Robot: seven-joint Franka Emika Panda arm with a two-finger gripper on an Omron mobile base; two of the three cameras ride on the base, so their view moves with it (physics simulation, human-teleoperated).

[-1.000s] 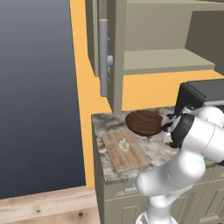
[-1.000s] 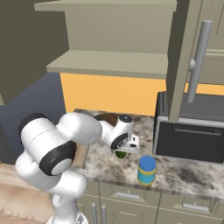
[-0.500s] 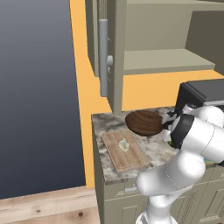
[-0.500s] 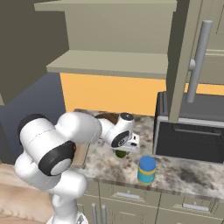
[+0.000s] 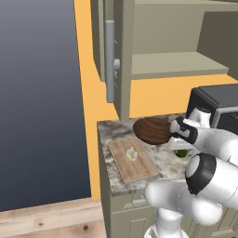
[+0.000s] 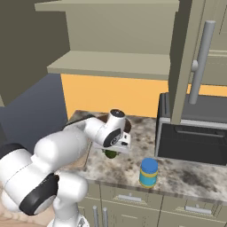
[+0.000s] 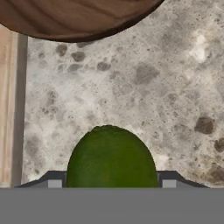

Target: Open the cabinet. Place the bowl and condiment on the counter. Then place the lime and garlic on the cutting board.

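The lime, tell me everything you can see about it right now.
The lime is a small, round, dark green fruit with a matte skin. It sits low over the speckled counter, between the fingers of the gripper, which stand against its two sides. It is beside the wooden bowl and off the cutting board, not touching either.

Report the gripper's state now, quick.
Gripper: fingers closed on the lime, low over the counter.
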